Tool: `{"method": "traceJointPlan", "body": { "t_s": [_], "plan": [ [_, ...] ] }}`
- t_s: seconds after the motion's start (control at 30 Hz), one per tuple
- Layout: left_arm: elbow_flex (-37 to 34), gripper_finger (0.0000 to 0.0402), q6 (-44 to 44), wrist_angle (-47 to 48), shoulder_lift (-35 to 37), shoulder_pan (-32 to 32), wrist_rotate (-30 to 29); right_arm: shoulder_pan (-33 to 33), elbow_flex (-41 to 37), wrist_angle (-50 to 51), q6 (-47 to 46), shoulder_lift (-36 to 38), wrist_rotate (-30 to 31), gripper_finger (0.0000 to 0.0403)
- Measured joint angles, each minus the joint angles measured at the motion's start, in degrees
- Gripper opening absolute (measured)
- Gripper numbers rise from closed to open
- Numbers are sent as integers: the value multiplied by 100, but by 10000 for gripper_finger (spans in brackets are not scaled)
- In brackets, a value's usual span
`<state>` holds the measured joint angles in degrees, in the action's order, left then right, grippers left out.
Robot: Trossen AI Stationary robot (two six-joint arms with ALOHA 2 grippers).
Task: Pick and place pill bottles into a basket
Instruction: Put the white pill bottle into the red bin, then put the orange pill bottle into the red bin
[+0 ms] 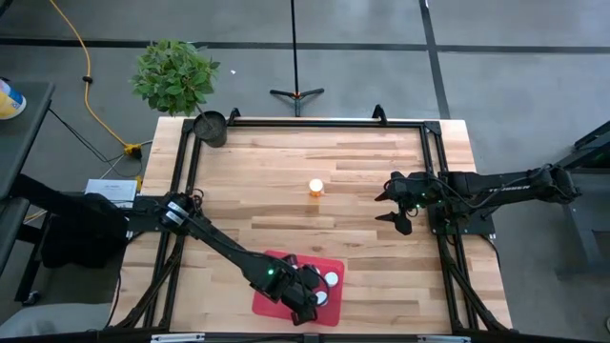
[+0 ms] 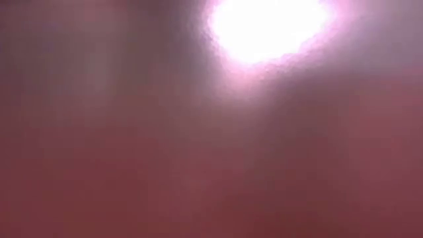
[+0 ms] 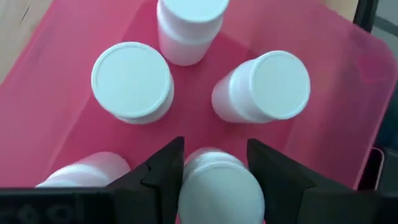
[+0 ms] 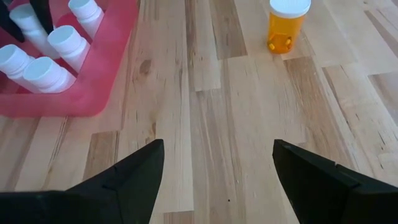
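Left gripper fingers straddle a pill bottle in the red basket; right gripper fingers open above the surface

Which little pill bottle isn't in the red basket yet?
The pill bottle standing alone mid-table, orange with a white cap. The others already sit in the red basket.

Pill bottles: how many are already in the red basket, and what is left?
Four pill bottles stand in the red basket, as the left wrist view shows. The left tool brackets a fifth bottle there, so that placement is under way. One orange bottle remains mid-table, with the open right tool nearby.
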<state>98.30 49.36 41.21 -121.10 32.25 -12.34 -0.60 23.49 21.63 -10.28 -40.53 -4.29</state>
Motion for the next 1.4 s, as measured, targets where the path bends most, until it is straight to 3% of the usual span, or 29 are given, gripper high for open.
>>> {"method": "traceJointPlan", "body": {
  "t_s": [0.33, 0.47, 0.7, 0.97, 1.03, 1.3, 1.4],
  "plan": [
    [4, 227, -161, -123, 0, -4, -9, 0, 0, 0, 0, 0, -10, 291],
    [316, 228, -405, 235, 13, -109, 10, 2, 0, 0, -2, 0, -11, 291],
    [1600, 229, -1049, 1293, 40, -307, -156, 0, 0, 42, -13, 2, -15, 291],
    [3396, 229, -1802, 3374, 50, -893, -1249, 0, 0, 57, -20, 2, -17, 291],
    [3674, 229, -1918, 3638, 50, -1180, -1100, 1, 0, 57, -19, 2, -17, 291],
    [3617, 230, -2211, 3971, 118, -2441, 14, 2, 0, 89, -31, 2, -22, 291],
    [3613, 230, -2375, 3941, 73, -2750, 179, 0, 0, 92, -37, 0, -22, 291]
  ]
}}
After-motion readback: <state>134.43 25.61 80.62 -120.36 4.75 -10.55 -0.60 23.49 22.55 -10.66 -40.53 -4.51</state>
